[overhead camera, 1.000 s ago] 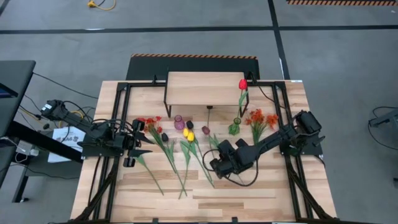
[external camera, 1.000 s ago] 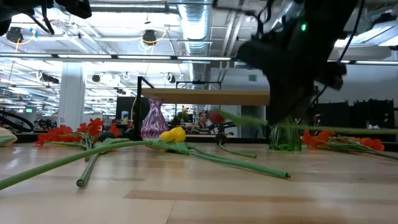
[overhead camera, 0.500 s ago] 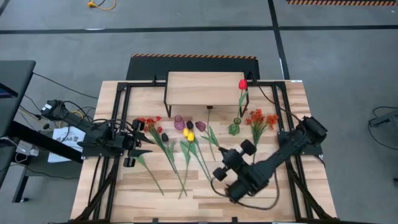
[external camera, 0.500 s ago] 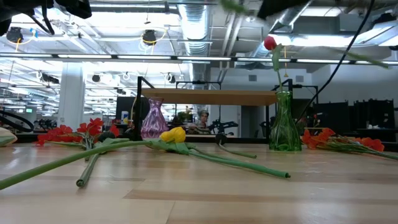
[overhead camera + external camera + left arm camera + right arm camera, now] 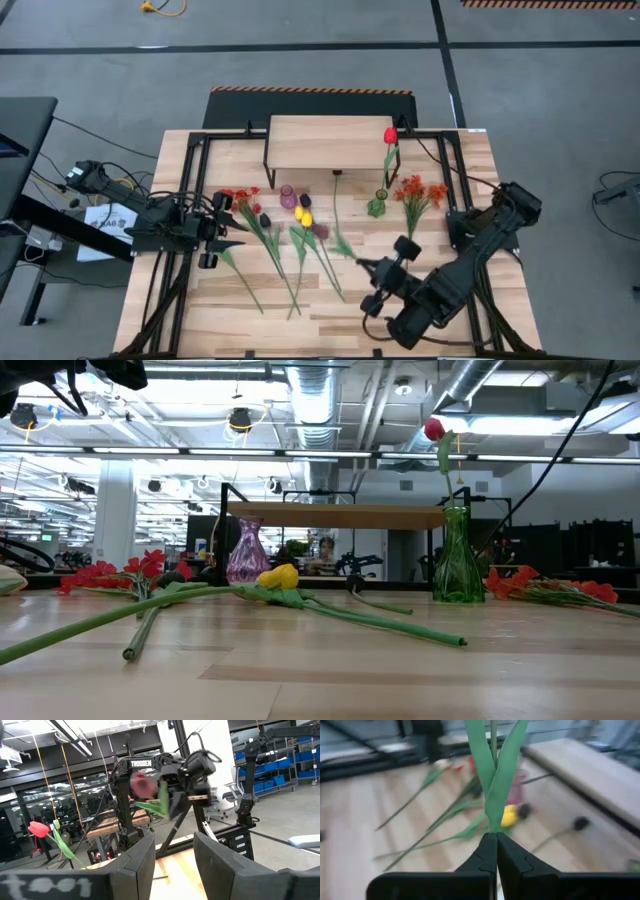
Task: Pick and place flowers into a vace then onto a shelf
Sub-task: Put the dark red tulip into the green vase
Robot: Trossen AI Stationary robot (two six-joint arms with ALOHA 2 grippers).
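Observation:
My right gripper (image 5: 368,268) is raised above the table's near middle, shut on a pink tulip (image 5: 320,230). The tulip's head also shows in the left wrist view (image 5: 141,785). My left gripper (image 5: 232,228) is open and empty at the table's left, beside the loose flowers (image 5: 270,235), which lie flat on the tabletop. A green glass vase (image 5: 377,205) stands upright with a red tulip (image 5: 390,135) in it. The light-wood shelf (image 5: 330,142) stands at the far edge on black legs. My right gripper pinches the pink tulip's green stem between its two fingers, just below where two long leaves (image 5: 492,827) part. The stem and leaves run on past the fingertips. The tulip is lifted clear of the table, its head (image 5: 320,230) toward the table's left.
A purple vase (image 5: 288,196) stands left of the green one, in front of the shelf. An orange-red blossom spray (image 5: 418,192) lies right of the green vase. Yellow tulips (image 5: 303,215) and long stems (image 5: 350,615) lie across the table's middle. Bare boards lie along the near edge.
My right gripper has risen and drawn back toward the table's near edge, out of the low view, shut on the pink tulip. The tulip has left the tabletop and hangs clear, its head carried nearer. The left arm has kept still.

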